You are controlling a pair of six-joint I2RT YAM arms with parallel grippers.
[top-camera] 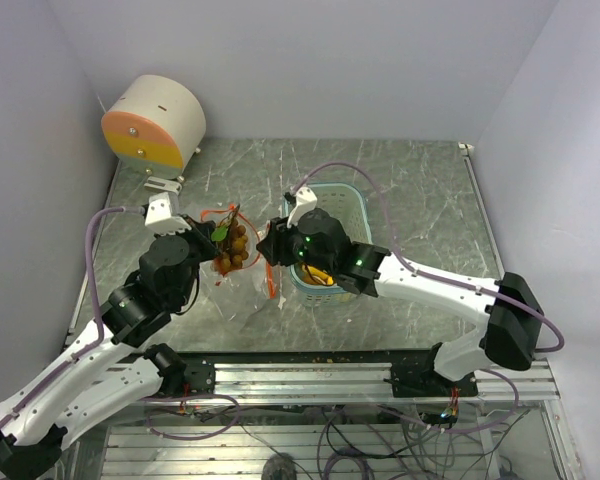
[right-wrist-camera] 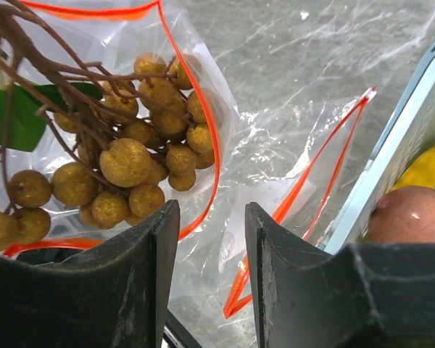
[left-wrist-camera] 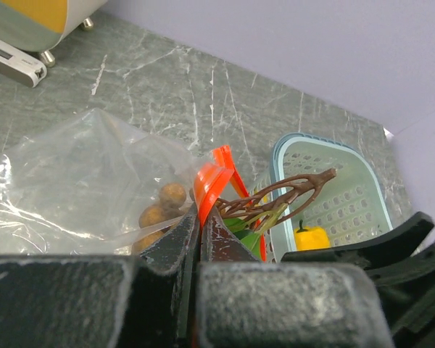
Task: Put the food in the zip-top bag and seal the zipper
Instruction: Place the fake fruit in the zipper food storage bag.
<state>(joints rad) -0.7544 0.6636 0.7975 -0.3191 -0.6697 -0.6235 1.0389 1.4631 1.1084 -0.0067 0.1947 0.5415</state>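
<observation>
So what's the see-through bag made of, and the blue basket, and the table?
The bag looks like thin, soft plastic: clear, shiny and wrinkled, with an orange zip strip. The basket looks like hard plastic: light blue, smooth, moulded with rows of little holes. The table looks like grey-green stone with white veins, though it could just be a printed surface.

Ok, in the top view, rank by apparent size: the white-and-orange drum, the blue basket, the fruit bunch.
1. white-and-orange drum and blue basket: about alike, basket partly hidden by the right arm, so unranked.
2. fruit bunch, clearly smallest.
</observation>
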